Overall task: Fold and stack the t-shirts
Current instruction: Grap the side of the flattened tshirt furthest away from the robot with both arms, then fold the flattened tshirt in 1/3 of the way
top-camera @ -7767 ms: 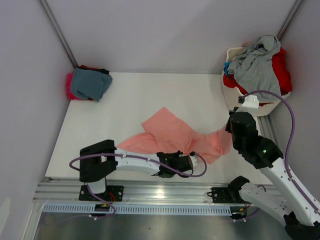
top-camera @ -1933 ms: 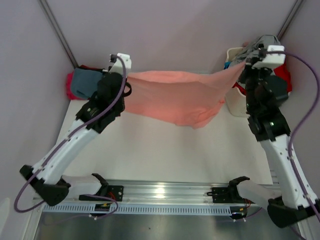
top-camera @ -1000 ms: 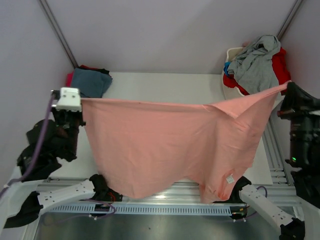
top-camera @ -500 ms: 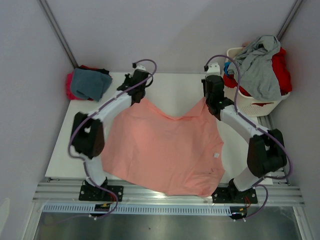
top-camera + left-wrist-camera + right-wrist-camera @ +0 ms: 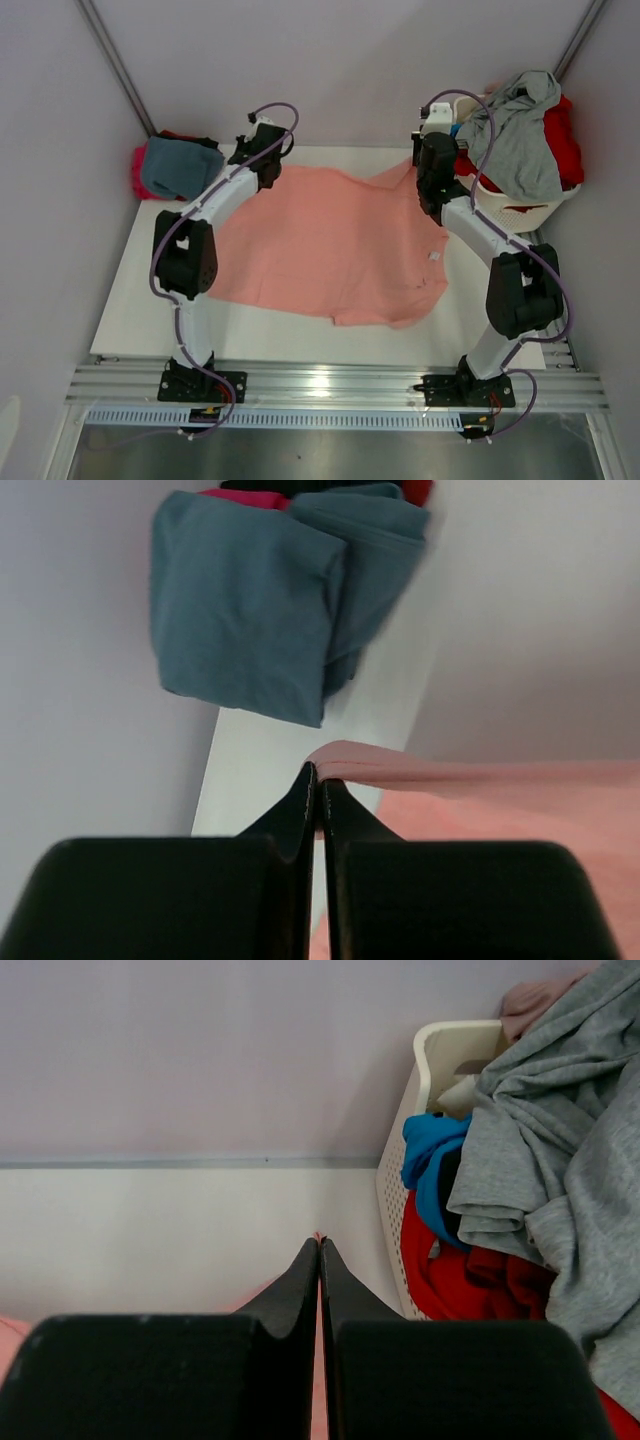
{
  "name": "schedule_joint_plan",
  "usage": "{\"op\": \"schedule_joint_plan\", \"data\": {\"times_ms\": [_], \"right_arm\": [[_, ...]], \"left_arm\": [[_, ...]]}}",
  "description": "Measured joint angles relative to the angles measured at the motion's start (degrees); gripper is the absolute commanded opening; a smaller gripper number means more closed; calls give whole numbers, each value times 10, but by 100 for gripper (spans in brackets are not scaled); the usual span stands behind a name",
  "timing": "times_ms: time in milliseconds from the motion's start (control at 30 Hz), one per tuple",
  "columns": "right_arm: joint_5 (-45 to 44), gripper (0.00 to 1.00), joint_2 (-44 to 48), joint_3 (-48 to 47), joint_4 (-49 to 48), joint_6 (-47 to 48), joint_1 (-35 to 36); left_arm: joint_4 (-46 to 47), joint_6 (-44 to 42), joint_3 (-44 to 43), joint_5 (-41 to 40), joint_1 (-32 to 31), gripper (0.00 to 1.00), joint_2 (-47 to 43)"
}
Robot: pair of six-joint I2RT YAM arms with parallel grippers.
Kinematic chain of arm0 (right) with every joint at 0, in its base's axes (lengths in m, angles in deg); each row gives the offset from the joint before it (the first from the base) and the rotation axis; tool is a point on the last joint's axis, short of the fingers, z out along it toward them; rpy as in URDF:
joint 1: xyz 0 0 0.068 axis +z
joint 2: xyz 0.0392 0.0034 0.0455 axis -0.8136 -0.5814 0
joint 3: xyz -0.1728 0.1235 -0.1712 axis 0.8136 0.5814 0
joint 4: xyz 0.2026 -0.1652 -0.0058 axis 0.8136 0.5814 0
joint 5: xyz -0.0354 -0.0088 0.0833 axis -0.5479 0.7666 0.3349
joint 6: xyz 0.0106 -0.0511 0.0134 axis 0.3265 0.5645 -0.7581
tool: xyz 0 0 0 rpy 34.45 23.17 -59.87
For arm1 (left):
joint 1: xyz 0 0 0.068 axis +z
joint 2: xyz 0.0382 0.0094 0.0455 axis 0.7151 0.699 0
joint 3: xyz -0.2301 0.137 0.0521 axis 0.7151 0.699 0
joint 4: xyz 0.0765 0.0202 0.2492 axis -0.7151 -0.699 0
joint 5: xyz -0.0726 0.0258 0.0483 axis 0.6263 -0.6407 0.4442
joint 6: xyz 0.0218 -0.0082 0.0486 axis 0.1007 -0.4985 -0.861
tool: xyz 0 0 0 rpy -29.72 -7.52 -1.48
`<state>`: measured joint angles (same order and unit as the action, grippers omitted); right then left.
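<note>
A large salmon-pink t-shirt (image 5: pixel 330 245) lies spread on the white table, its small white label (image 5: pixel 437 257) near the right edge. My left gripper (image 5: pixel 270 168) is shut on the shirt's far left corner, well above the table. In the left wrist view the pink cloth (image 5: pixel 480 780) runs right from the shut left gripper (image 5: pixel 318 773). My right gripper (image 5: pixel 425 180) is shut on the far right corner beside the basket. A thin strip of pink shows between the fingers of the right gripper (image 5: pixel 319 1243). Folded t-shirts, teal (image 5: pixel 178 165) over magenta (image 5: pixel 138 172), sit at the back left.
A white slotted laundry basket (image 5: pixel 500 208) stands at the back right, heaped with grey (image 5: pixel 520 130), red (image 5: pixel 565 140) and blue (image 5: pixel 430 1150) shirts. Walls close the left, back and right sides. The teal pile (image 5: pixel 250 610) lies just beyond the left gripper.
Both grippers have moved toward the back wall and pulled the pink shirt with them. Its hem has come off the near table edge and the cloth lies flatter.
</note>
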<state>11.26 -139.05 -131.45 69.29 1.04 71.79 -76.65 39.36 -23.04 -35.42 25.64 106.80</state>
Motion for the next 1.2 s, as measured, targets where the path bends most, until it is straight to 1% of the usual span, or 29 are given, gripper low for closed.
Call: {"op": "schedule_joint_plan", "data": {"times_ms": [167, 367, 700, 967, 1200], "right_arm": [[1, 0, 28, 30, -13, -6, 2], [-3, 0, 48, 97, 2, -20, 17], [-3, 0, 61, 119, 40, -47, 50], [-14, 0, 106, 152, 68, -67, 65], [-35, 0, 159, 162, 101, -82, 71]], "left_arm": [[32, -5, 52, -15, 14, 0, -58], [31, 1, 92, -23, 16, 1, -61], [33, 1, 108, -37, 14, 1, -63], [35, 5, 141, -54, 14, 1, -70], [42, 12, 182, -57, 14, 1, -98]]}}
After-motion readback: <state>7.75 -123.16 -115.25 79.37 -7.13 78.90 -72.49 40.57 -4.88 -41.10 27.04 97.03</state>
